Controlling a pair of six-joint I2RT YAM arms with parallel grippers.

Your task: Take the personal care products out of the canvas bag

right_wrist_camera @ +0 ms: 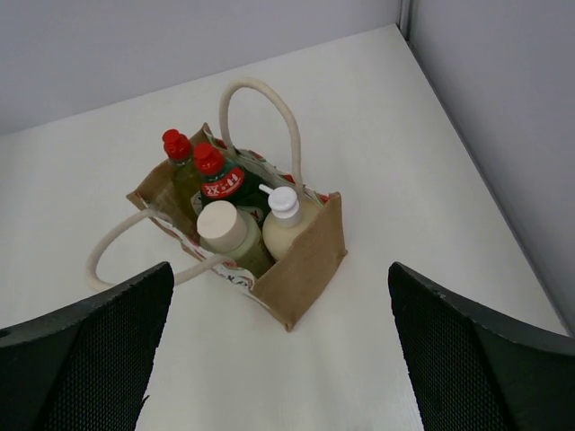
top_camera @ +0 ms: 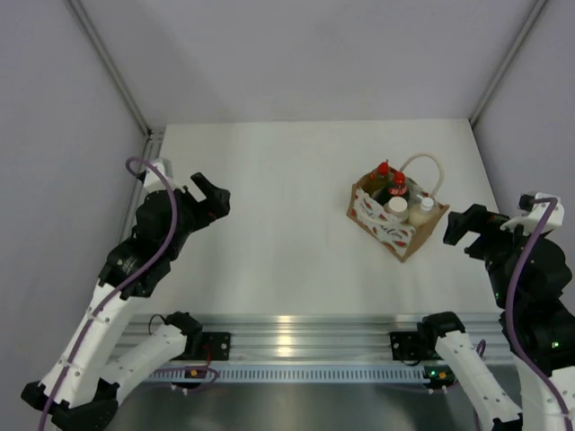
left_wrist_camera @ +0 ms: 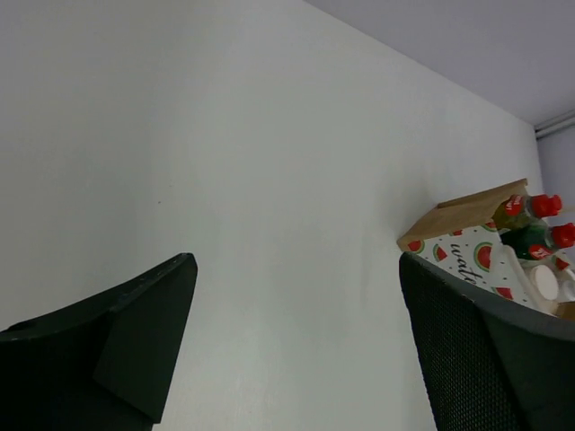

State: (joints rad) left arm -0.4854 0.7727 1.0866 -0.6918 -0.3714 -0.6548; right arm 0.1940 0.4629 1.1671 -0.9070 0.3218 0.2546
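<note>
The canvas bag (top_camera: 388,230) stands upright on the white table, right of centre, and also shows in the right wrist view (right_wrist_camera: 314,256) and the left wrist view (left_wrist_camera: 460,218). Inside it stand the yellow bottle with red cap (right_wrist_camera: 182,175), the dark green bottle with red cap (right_wrist_camera: 223,184), the pale grey-white cylinder (right_wrist_camera: 221,226) and the cream bottle with white cap (right_wrist_camera: 286,224). My right gripper (top_camera: 465,228) is open and empty, just right of the bag and above it (right_wrist_camera: 280,269). My left gripper (top_camera: 210,199) is open and empty, far to the bag's left (left_wrist_camera: 296,260).
One of the bag's pale rope handles (right_wrist_camera: 260,94) loops up and the other hangs down outside the bag. Grey enclosure walls (top_camera: 296,54) close the back and both sides. An aluminium rail (top_camera: 287,329) runs along the near table edge between the arm bases.
</note>
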